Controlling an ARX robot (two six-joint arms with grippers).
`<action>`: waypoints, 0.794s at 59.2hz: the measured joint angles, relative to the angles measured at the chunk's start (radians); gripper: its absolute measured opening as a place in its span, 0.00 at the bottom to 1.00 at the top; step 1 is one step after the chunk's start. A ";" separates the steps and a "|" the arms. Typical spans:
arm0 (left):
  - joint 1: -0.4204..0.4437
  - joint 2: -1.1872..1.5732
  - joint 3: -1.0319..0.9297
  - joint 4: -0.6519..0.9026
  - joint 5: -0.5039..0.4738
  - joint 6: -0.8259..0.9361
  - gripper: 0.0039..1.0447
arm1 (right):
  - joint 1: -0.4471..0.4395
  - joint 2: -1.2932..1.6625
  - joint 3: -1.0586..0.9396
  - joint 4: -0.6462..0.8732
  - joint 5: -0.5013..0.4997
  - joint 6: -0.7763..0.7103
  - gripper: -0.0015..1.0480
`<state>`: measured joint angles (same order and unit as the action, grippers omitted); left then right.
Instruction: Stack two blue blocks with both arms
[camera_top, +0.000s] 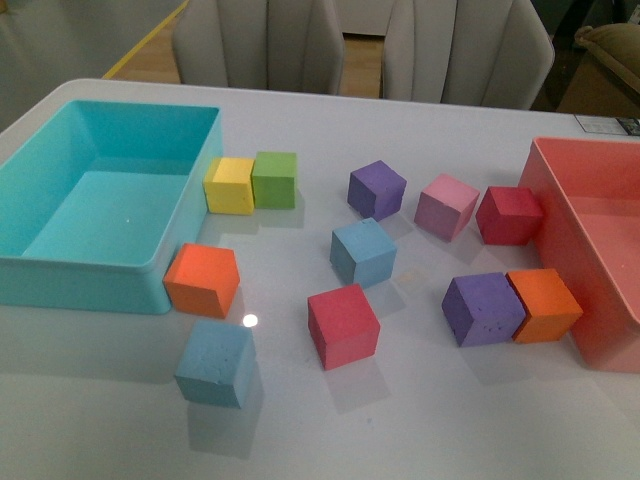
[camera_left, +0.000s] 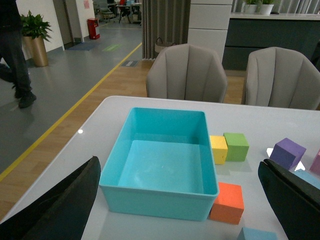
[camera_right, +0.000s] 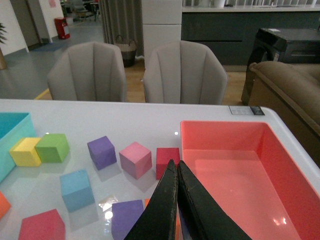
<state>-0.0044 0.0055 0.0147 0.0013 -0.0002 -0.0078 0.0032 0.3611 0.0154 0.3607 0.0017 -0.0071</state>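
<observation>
In the front view, the central blue block (camera_top: 363, 251) is seen mid-tabletop (camera_top: 430, 430). The near blue block (camera_top: 216, 363) lies apart from it, just in front of an orange cube (camera_top: 203, 279) beside the turquoise bin (camera_top: 80, 285). Neither is stacked, and no arm is shown.

In the left wrist view, the left claw (camera_left: 179, 167) is seen spread wide, empty, above the bin.

In the right wrist view, the right claw (camera_right: 175, 164) is seen pressed together, with nothing pinched.
</observation>
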 joint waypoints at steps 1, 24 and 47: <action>0.000 0.000 0.000 0.000 0.000 0.000 0.92 | 0.000 -0.005 0.000 -0.004 0.000 0.000 0.02; 0.000 0.000 0.000 0.000 0.000 0.000 0.92 | 0.000 -0.146 0.000 -0.144 0.000 0.000 0.02; 0.000 0.000 0.000 0.000 0.000 0.000 0.92 | 0.000 -0.352 0.000 -0.357 0.000 0.000 0.02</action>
<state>-0.0044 0.0055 0.0147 0.0013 -0.0002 -0.0078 0.0032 0.0086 0.0154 0.0032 0.0017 -0.0071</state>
